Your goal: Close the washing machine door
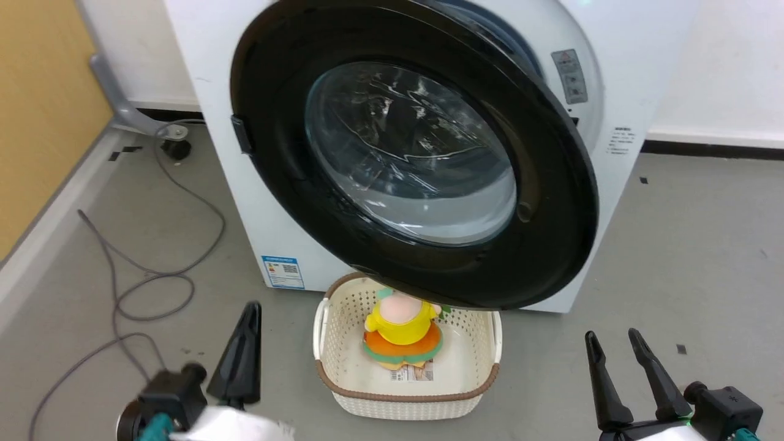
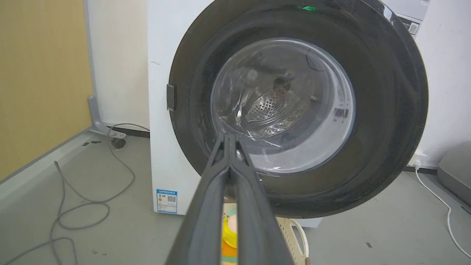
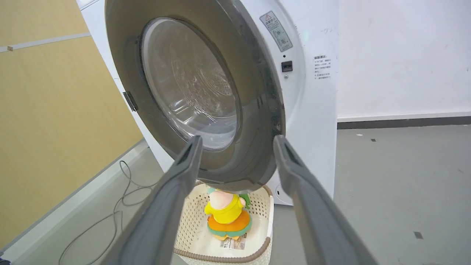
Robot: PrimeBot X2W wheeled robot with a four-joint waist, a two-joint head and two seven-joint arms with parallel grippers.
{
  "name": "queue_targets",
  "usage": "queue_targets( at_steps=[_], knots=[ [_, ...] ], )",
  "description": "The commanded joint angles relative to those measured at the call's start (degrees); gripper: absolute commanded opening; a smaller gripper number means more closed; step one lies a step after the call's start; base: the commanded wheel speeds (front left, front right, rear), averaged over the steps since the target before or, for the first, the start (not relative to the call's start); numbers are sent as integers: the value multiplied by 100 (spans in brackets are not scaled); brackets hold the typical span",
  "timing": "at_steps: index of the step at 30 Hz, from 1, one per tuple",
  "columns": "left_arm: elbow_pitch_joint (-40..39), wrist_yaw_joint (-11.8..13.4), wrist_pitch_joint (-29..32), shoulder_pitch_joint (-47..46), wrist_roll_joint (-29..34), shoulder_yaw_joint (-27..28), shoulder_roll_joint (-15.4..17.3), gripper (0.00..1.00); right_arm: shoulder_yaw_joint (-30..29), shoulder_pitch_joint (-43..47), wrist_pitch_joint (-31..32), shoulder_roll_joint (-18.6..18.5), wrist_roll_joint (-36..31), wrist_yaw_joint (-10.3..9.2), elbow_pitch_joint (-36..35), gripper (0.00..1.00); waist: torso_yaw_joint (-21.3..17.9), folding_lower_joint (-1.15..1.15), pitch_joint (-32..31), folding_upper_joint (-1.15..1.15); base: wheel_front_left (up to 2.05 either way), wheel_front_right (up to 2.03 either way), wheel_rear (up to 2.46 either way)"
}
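While your left gripper (image 1: 250,312) sits low at the left with its two fingers pressed together on nothing, your right gripper (image 1: 612,335) sits low at the right, fingers spread apart and empty. Between them and a little farther on, a white woven basket (image 1: 343,387) stands on the floor (image 1: 674,245) with a yellow and orange plush toy (image 1: 401,334) inside. Over its far edge hangs the lower rim of the washing machine door (image 1: 551,184), not seated: its right edge stands off the washing machine (image 1: 245,202), showing gasket (image 1: 511,40) in the gap. A grey cable (image 1: 116,288) loops at your left.
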Motion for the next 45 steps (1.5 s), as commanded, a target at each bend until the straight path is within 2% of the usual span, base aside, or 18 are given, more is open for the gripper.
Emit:
queue_targets(
  at_steps=[1, 2, 3, 6, 12, 13, 14, 20, 28, 37, 45],
  knots=[
    [5, 25, -24, 139, 142, 58, -27, 11, 6, 75, -24, -43, 22, 5, -37, 100, 46, 0, -28, 0, 0, 0, 0],
    [43, 40, -24, 211, 324, 60, -28, 83, 7, 84, -24, -46, 24, 5, -39, 100, 68, 0, -36, 0, 0, 0, 0],
    [83, 78, -24, 273, 547, 22, -14, 100, 8, 95, -24, -48, 28, 5, -41, 100, 91, 0, -42, 0, 0, 0, 0],
    [88, 116, -24, 426, 795, 29, -200, 100, 36, 121, -24, -47, 39, 5, -46, 100, 151, 0, -42, 0, 0, 0, 0],
    [161, -44, -24, 513, 1156, 80, -366, 100, 90, 136, -14, -75, 40, 5, -86, 100, 334, 0, 15, 0, 0, 0, 0],
    [168, -80, -25, 506, 1264, 89, -407, 100, 236, 100, 30, -164, 27, 5, -121, 33, 404, 0, 48, 0, 0, 0, 0],
    [175, -94, -25, 500, 1310, 89, -431, 100, 315, 71, 45, -216, 44, 5, -145, 0, 441, 0, 62, 0, 0, 0, 0],
    [172, -140, -25, 407, 1475, 99, -579, 100, 589, -264, 189, -560, 152, 5, -264, 0, 629, 0, 266, 0, 0, 0, 0],
    [54, -288, -25, 16, 1628, 98, -807, 100, 925, -1425, 649, -1375, 319, 5, -272, 0, 960, 0, 899, 0, 0, 0, 0],
    [8, -421, -25, -386, 1691, 82, -980, 100, 620, -2712, 1147, -2201, 913, 5, 529, 0, 1273, 0, 1519, 0, 0, 0, 0],
    [71, -446, -25, -581, 1639, 116, -1058, 100, 508, -3619, 1325, -2617, 1262, 5, 1298, 0, 1421, 0, 1862, 0, 0, 0, 0]
  ],
)
